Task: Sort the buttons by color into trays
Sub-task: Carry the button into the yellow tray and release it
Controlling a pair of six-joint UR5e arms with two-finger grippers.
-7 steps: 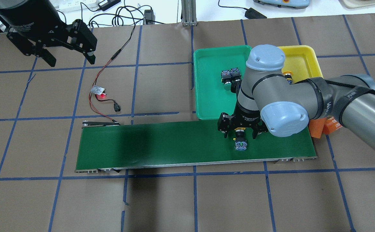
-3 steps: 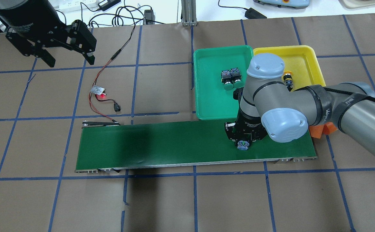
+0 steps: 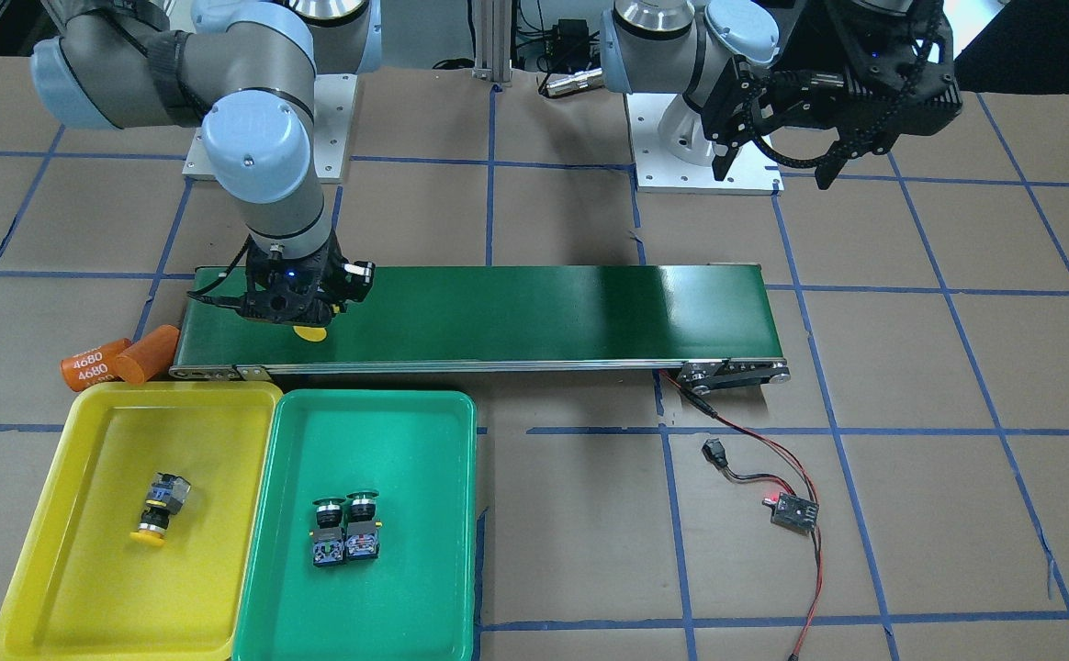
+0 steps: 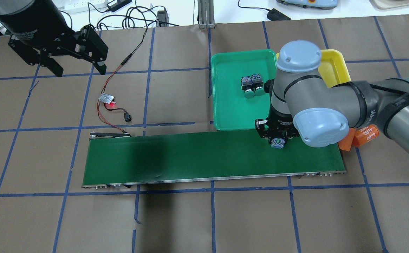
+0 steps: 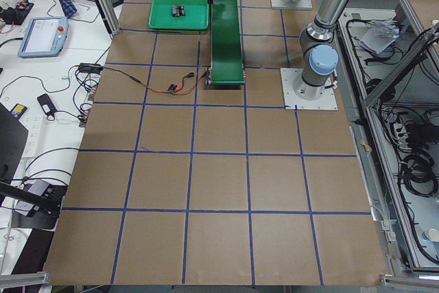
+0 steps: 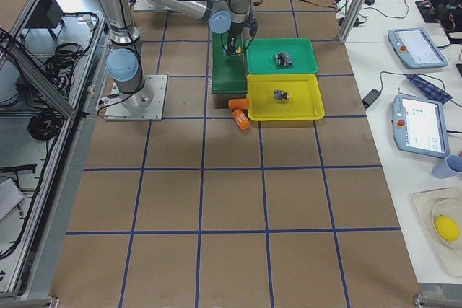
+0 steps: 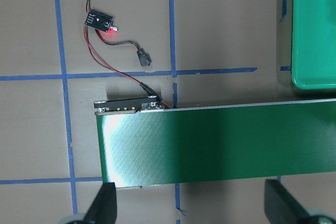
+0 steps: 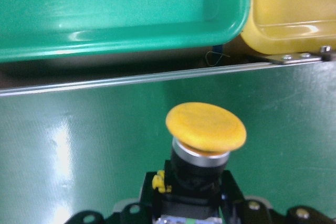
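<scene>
one yellow button (image 8: 206, 127) is clamped in your right gripper (image 4: 277, 142), over the belt (image 3: 516, 312) at its end by the green tray (image 3: 406, 588). two green buttons (image 3: 345, 528) lie in that tray. a second yellow button (image 3: 159, 509) lies in the yellow tray (image 3: 66, 569), also beside the belt. your left gripper (image 4: 80, 72) hangs spread wide near the belt's other end.
</scene>
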